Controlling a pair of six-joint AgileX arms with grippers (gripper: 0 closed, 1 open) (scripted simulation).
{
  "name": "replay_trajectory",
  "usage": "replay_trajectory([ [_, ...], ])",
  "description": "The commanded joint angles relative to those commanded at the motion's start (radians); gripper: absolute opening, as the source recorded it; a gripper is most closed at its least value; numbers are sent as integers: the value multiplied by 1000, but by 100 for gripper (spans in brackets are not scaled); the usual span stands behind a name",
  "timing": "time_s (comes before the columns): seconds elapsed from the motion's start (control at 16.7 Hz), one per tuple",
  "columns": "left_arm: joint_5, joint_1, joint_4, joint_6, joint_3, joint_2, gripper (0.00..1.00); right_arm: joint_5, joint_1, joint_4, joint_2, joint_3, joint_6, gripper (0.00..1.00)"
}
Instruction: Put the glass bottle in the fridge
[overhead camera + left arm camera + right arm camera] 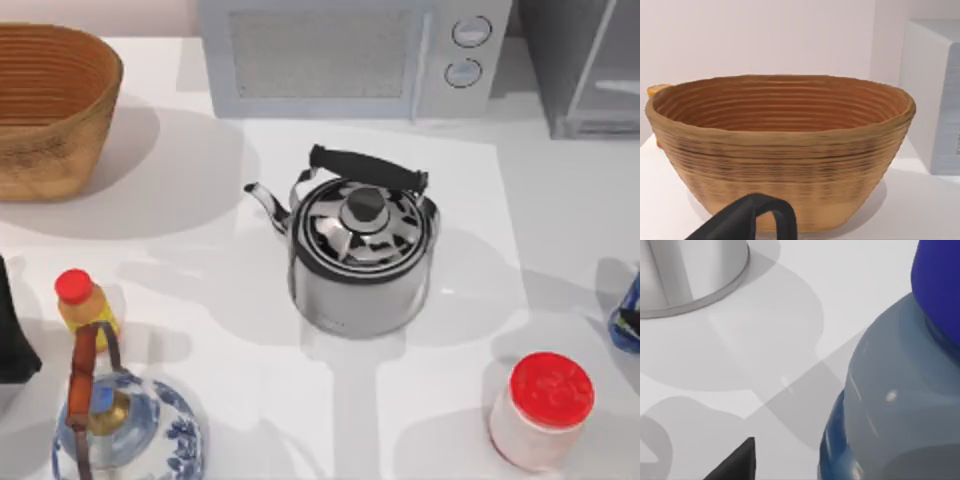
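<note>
The right arm is reaching in low at the table's (560, 230) right edge, its gripper (735, 462) hanging just beside the glass bottle (627, 318); whether its jaws are spread or pressed together, I cannot tell. The bottle is sitting on the table, right of the steel kettle (355, 250) and beyond the red-lidded jar (543, 408), well short of the grey fridge (585, 65). Close up it is showing a deep-blue top above a pale translucent body. The left arm is idling near the wicker basket (780, 150).
</note>
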Motion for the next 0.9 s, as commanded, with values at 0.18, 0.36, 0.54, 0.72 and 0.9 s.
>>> replay_trajectory([
  [0.18, 0, 0, 0, 0, 0, 0, 100, 24, 32, 84, 43, -8, 41, 100],
  [0.36, 0, 0, 0, 0, 0, 0, 100, 27, 37, 96, 48, -10, 47, 100],
  [0.54, 0, 0, 0, 0, 0, 0, 100, 27, 37, 96, 48, -10, 47, 93],
  [0.72, 0, 0, 0, 0, 0, 0, 100, 27, 37, 96, 48, -10, 47, 70],
  [0.9, 0, 0, 0, 0, 0, 0, 100, 27, 37, 96, 48, -10, 47, 48],
])
